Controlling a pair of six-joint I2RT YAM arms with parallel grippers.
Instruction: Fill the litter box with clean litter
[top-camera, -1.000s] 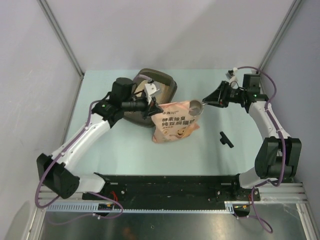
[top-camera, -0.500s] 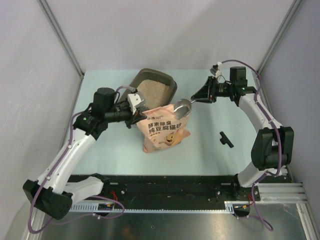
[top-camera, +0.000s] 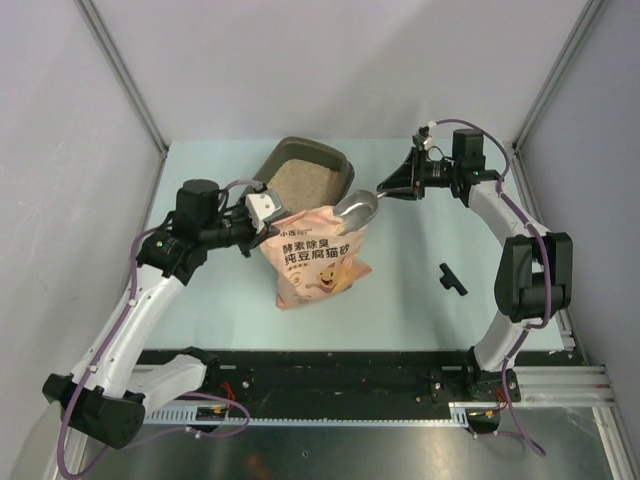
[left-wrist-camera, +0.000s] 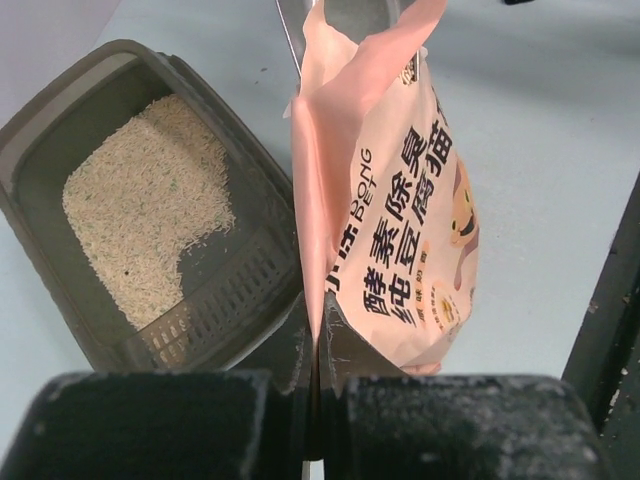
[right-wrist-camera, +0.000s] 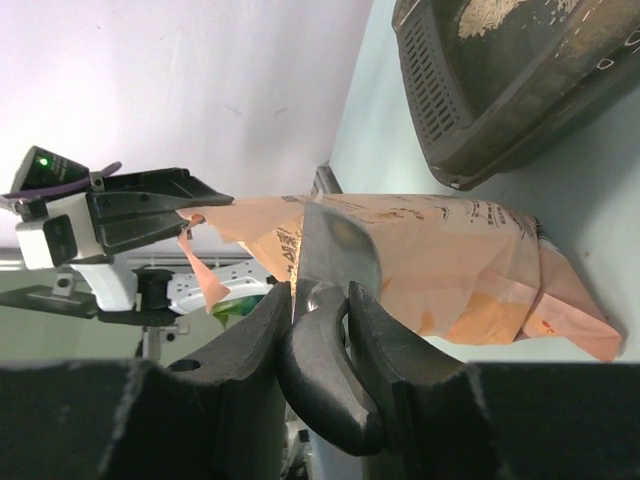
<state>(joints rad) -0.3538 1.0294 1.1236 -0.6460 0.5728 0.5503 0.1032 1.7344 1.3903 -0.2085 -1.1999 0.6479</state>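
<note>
Left wrist view: the left gripper (left-wrist-camera: 315, 395) has its two dark fingers pressed together on a top corner of the salmon-pink bag (left-wrist-camera: 400, 200), pinching the thin doubled edge between them. From the pinch, the bag's top edge runs straight away from the fingers. Its printed face with the Chinese characters hangs off to their right, down to the pale green table (left-wrist-camera: 560, 140).

Close on the left of the same fingers lies the litter box (left-wrist-camera: 230, 300), its slotted end nearest the pinch. Whether the bag touches its rim cannot be told. The clean litter (left-wrist-camera: 140, 220) covers much of the box floor as a pale beige sheet, with a dark bare patch left at the end towards the fingers.

In the right wrist view, the right gripper (right-wrist-camera: 318, 295) has its fingers part-way closed on the dark handle of the grey metal scoop (top-camera: 355, 208), clamping it from both sides. The scoop's bowl points away from these fingers and sits at the bag's far top corner, where the mouth gapes. Whether it holds any litter cannot be told. Past the bowl and the bag, the left gripper faces the right one, and the litter box lies off to one side of the line between them.

From above, a small black piece (top-camera: 452, 278) lies on the table well apart from the right fingers, towards the arm bases
</note>
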